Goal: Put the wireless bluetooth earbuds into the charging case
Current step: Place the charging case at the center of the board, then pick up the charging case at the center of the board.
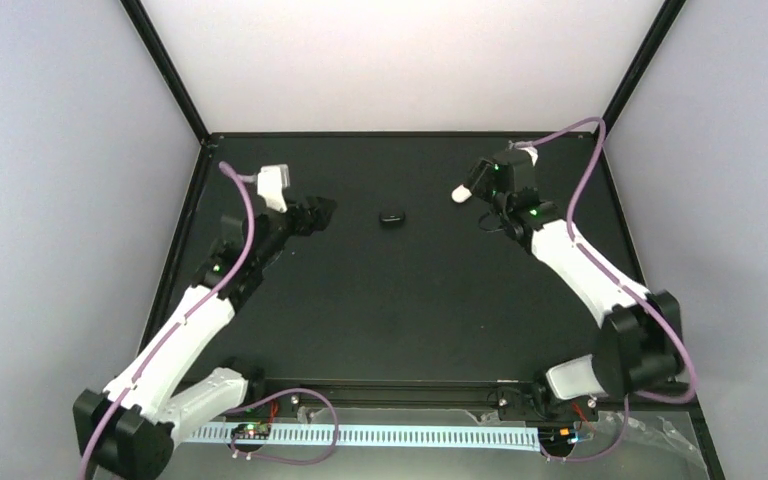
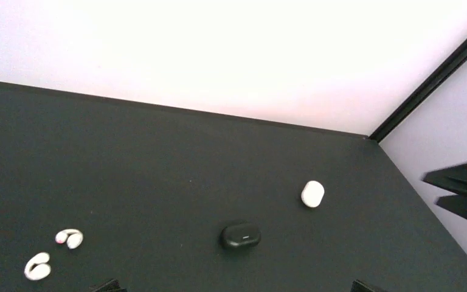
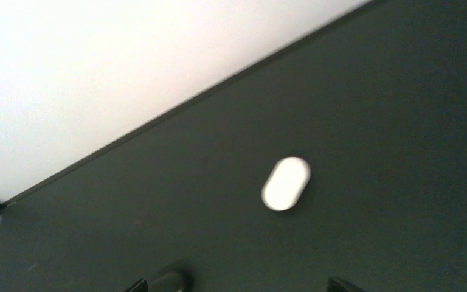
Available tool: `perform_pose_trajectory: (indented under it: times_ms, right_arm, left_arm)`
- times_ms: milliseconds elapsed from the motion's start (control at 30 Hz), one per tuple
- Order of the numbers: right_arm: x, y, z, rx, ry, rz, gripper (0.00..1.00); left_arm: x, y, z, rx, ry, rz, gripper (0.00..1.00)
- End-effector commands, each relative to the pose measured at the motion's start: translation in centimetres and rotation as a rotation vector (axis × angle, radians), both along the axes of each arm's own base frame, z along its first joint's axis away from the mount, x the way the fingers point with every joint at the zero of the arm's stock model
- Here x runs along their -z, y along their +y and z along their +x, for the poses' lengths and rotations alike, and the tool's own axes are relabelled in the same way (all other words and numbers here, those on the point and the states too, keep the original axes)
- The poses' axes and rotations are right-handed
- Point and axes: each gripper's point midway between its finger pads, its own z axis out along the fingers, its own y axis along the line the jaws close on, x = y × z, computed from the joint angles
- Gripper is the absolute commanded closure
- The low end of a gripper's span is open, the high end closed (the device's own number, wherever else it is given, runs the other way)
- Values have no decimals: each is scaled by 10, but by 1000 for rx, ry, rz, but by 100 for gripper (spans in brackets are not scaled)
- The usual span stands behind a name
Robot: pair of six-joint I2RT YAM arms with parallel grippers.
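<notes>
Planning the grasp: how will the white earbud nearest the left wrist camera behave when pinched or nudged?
The earbud looks tiny and rounded, so it is probably very light and may skid on the smooth table if nudged. Its curved shell could squirt out of a pinch. It seems rigid, not floppy.

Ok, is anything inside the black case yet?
Its inside cannot be seen: the black case looks shut. Outside it, one white earbud and a second earbud lie on the mat, well apart from it.
</notes>
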Motion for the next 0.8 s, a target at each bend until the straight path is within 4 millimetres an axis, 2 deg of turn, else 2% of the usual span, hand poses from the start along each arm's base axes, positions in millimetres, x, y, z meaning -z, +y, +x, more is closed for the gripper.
perform_pose_trajectory:
  times_ms: [0, 133, 300, 400, 467, 533, 767]
  right_arm:
    - [19, -27, 46, 133, 13, 38, 24]
    - [63, -44, 79, 192, 155, -26, 24]
    - [103, -38, 109, 234, 265, -25, 25]
    - [125, -34, 121, 260, 348, -21, 24]
    - [137, -34, 127, 283, 398, -29, 25]
    - [144, -35, 131, 306, 419, -35, 25]
    - [164, -35, 137, 323, 491, -73, 25]
  left_arm:
    - [5, 4, -17, 8, -62, 42, 1]
    - [17, 4, -27, 17, -69, 113, 1]
    - [20, -2, -24, 30, -34, 74, 1]
    - [35, 15, -19, -87, 47, 75, 1]
    - [46, 33, -15, -199, 106, 92, 1]
    - [47, 42, -14, -255, 133, 109, 1]
    - [36, 53, -18, -300, 107, 83, 1]
